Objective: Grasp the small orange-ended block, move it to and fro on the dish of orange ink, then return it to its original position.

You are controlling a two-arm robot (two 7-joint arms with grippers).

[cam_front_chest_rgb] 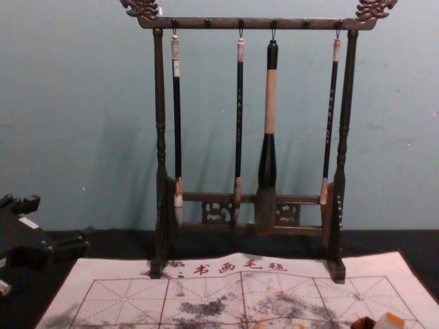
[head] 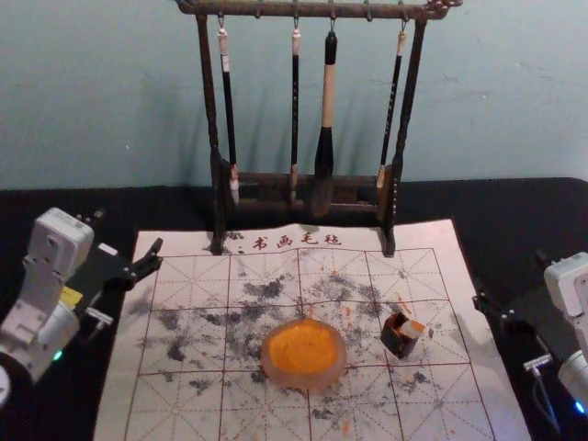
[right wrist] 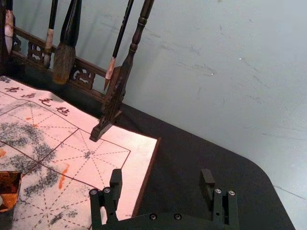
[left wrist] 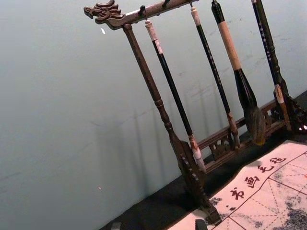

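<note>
Four brushes (head: 328, 92) hang; one mat (head: 188, 409) reads "书画毛毡"; one dish (head: 303, 378); one boxed block (head: 413, 327); left gripper (head: 129, 231), right gripper (head: 510, 279) flank the mat, both wide.

In the head view, the left arm (head: 62, 241) at 8 o'clock is pale grey, its light (head: 58, 355) green; the right arm (head: 571, 280) at 4 o'clock glows blue. Left gripper (head: 128, 231) black; right gripper (head: 510, 279) black, 6 round screws (right wrist: 153, 216).

- Table (head: 101, 207): black top, exposed at 9, 12 and 3 o'clock of the mat; far corner rounded at 2 o'clock.
- Mat (head: 175, 404): pale, flat on the table, ruled with a red grid; four characters at 12 o'clock, grey-black smudges and orange specks across its squares.
- Rack (head: 317, 9): upright at 12 o'clock, its feet resting partly on the mat.
</note>
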